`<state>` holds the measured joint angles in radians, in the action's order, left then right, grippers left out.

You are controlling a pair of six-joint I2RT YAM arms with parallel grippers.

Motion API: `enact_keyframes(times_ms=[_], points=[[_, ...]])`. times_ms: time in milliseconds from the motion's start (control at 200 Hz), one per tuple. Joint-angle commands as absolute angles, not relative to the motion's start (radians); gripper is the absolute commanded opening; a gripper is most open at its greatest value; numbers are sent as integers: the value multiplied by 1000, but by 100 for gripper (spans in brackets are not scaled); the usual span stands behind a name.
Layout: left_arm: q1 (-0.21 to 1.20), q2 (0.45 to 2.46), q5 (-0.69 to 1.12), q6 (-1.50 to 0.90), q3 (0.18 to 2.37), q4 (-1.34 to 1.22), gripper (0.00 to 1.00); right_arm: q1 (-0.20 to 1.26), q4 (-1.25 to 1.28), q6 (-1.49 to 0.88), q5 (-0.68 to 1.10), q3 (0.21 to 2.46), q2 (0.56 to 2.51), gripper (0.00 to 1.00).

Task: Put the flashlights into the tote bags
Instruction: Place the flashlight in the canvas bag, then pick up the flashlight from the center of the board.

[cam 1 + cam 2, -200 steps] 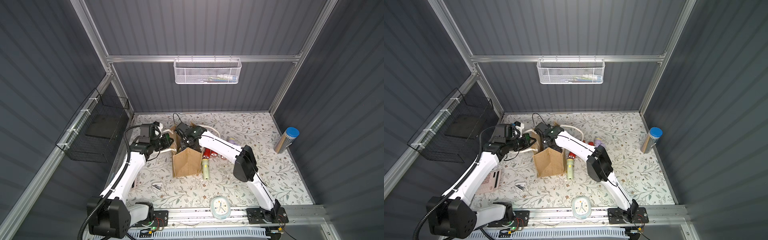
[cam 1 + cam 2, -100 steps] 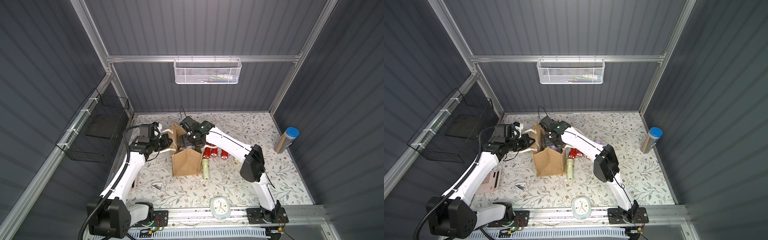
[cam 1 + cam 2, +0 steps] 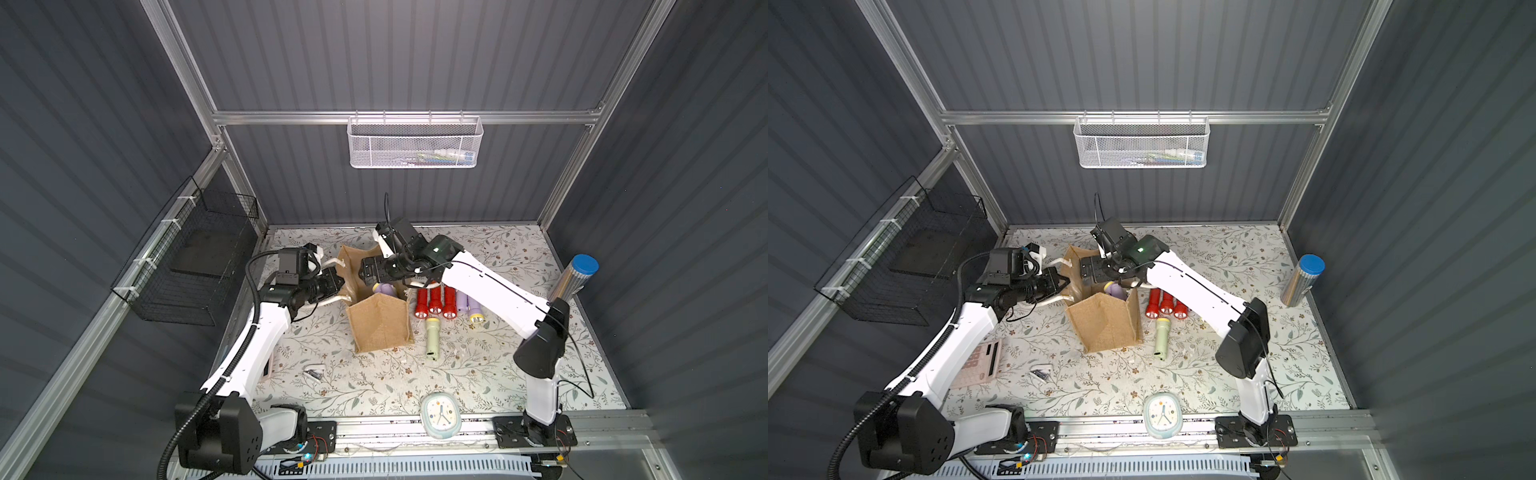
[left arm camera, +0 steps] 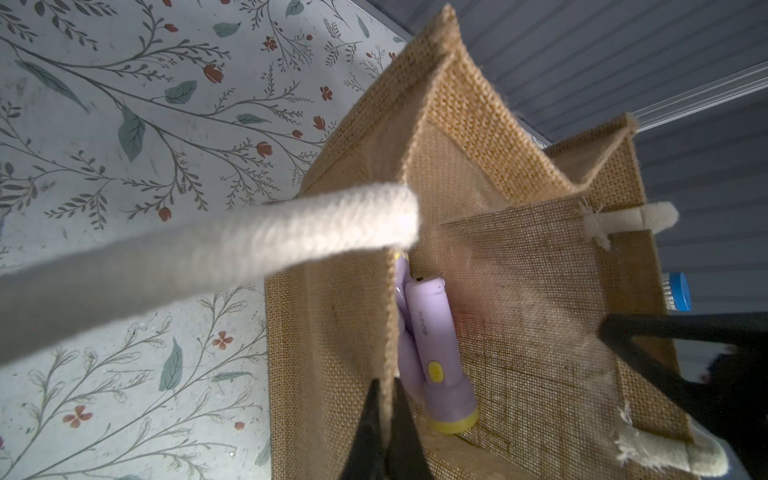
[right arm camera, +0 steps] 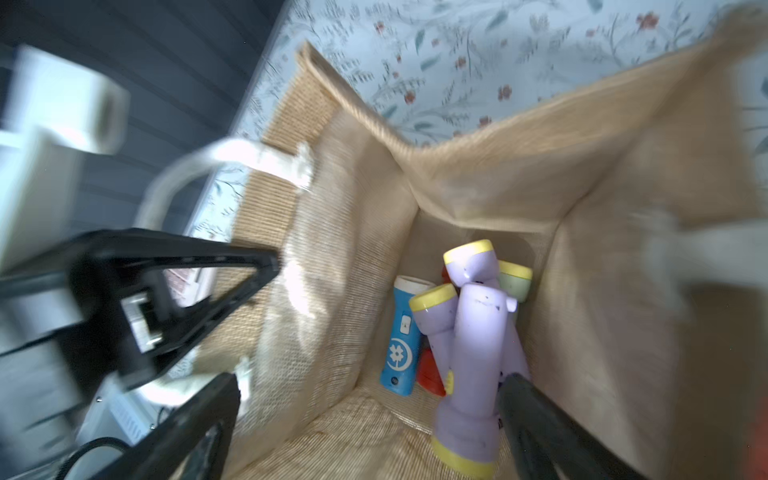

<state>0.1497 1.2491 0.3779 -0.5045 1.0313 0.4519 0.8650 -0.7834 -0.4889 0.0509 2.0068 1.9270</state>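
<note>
Right wrist view: right hand (image 5: 372,384) spread over tan burlap tote bag (image 5: 478,166), lavender yellow-headed flashlight (image 5: 478,353) loose inside. Left hand (image 4: 386,415) pinches its rim (image 4: 388,311), likely propping the mouth open. Red plastic flashlights (image 3: 434,301) at bag's 3 o'clock.

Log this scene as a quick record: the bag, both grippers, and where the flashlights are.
bag: standing, mouth open
left gripper: shut on bag wall
right gripper: open over bag mouth
flashlights in bag: lavender, blue, green, red
loose flashlights: three red, two lavender, one green, beside bag
</note>
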Motion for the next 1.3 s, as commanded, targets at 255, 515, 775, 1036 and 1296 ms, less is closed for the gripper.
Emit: enact_keyframes(times_ms=[255,515,775,1036,1296], points=[[143,1260,367,-466,1094,470,0,824,-699,-524,212,1927,1906,99],[143,1267,371,-459,1116,481,0,766,-614,-638,385,1852,1847,99],[143,1272,367,-455,1128,494,0,681,-238,-779,583,1578,1709,99],[143,1286,361,-458,1143,500,0,682,-289,-659,462,1527,1577,99],[143,1298,344,-458,1162,515,0,620,-191,-669,382,1360,1379,99]])
